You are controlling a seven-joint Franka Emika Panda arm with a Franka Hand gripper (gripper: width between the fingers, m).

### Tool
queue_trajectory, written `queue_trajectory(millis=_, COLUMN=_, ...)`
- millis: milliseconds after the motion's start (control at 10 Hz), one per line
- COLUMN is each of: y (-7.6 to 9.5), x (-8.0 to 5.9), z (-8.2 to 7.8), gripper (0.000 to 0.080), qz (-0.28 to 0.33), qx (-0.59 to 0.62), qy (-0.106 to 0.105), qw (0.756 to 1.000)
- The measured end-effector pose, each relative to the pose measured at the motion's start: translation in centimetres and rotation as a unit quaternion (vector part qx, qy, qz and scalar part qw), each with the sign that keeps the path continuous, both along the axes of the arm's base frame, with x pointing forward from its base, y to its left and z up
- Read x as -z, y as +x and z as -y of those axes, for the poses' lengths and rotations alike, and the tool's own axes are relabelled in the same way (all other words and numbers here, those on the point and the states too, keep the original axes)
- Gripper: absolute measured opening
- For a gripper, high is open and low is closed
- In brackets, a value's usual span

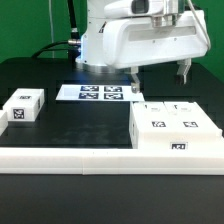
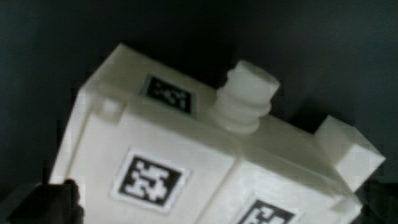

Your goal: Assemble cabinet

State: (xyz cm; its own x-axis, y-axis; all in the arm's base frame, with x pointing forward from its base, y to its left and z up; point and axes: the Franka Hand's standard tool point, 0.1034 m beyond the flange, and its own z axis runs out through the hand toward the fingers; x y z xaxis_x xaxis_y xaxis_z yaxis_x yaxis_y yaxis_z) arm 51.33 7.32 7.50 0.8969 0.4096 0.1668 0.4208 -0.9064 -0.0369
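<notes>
Cabinet [image 1: 175, 130]: white boxy plastic body, largest loose item. It stands on the black tabletop [image 1: 70, 125] toward the near edge, at the exterior view's right, just behind the border rail. Two square black-and-white tags show on its upper face and one on the face turned to the camera. In the wrist view the cabinet [image 2: 160, 130] fills most of the picture, tags showing, with a short round white stub [image 2: 240, 95] rising from it.

Hand [image 1: 158, 84]: two grey fingers on a white wrist housing, spread wide apart, nothing between them. It hangs above the far part of the cabinet, not touching it.

Border rail [image 1: 70, 158]: long, low, white. It runs along the tabletop's near edge across almost the full width.

Marker board [image 1: 100, 92]: thin, flat, white, with several tags. It lies near the far edge, in front of the arm's base.

Small block [image 1: 22, 108]: white, tagged on three visible faces. It sits near the tabletop's edge at the exterior view's left, well apart from the cabinet.
</notes>
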Motion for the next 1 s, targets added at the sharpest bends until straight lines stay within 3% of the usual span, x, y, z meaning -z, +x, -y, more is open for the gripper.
queue_trajectory(millis=400, y=0.0, x=-0.1, z=-0.6, gripper=0.0797, qz=-0.018, qx=0.149, qy=0.032, qw=0.988)
queue_trajectory(millis=600, y=-0.5, x=0.0, z=-1.6, gripper=0.0797, qz=-0.028, qx=0.202, qy=0.034, qw=0.978)
queue_trajectory(millis=800, y=-1.9, x=0.8, z=-3.4, gripper=0.0797, qz=-0.02, qx=0.176, qy=0.01, qw=0.984)
queue_trajectory(millis=1000, y=-1.9, x=1.9, z=-2.5, gripper=0.0797, qz=-0.006, qx=0.178, qy=0.006, qw=0.984)
